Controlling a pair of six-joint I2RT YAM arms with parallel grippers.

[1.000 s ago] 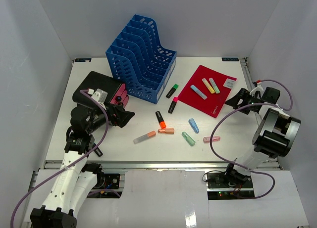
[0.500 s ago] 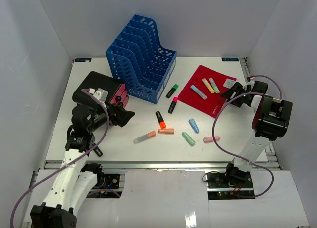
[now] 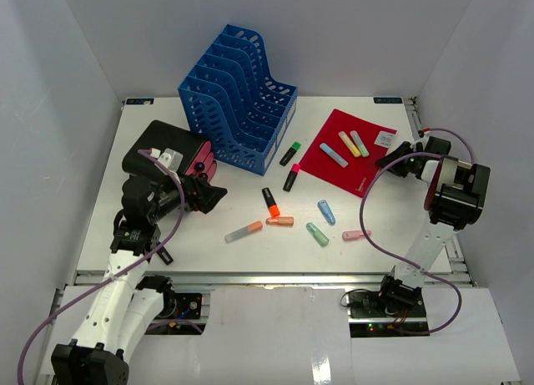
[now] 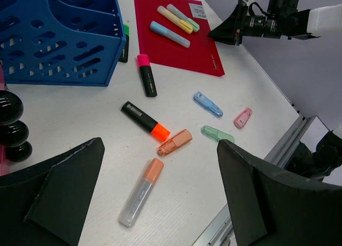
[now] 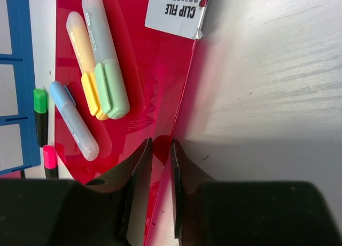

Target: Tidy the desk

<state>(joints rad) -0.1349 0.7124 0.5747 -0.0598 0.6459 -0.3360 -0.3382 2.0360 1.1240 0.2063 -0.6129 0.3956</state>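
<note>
Your right gripper [image 5: 159, 150] has its fingers drawn nearly together over the near edge of the red clip file [image 5: 160, 70]. From the wrist view it looks like a thin pinch on the sheet, though the shadow makes it hard to tell how much of the edge is actually caught. Your left gripper [image 4: 159, 150] hangs spread wide over the left part of the desk [image 3: 200, 243], gripping nothing.

Here's the worry: three pastel highlighters lie loose on that file, the green one [image 5: 107, 54], the yellow one [image 5: 85, 64] touching it, and the blue one [image 5: 75, 120] just beside them. Lift or tilt the file and they'll likely roll off, possibly toward the right edge, which is near. The file is probably floppy too, so a one-edge grip could let it sag or slip free. Drag it flat instead and its far corner may sweep the green-capped marker [image 3: 289, 154] and the pink-capped marker [image 3: 291, 177] lying just off its left side.

Now the desk itself — a large flat white top filling the walled bay, with a metal rail along its front edge by the arm bases. The blue file rack [image 3: 238, 97] stands toward the back left of centre, and the red file lies at the back right. A scatter of markers and pastel highlighters sits in the middle, well apart from the rack's slots.
</note>
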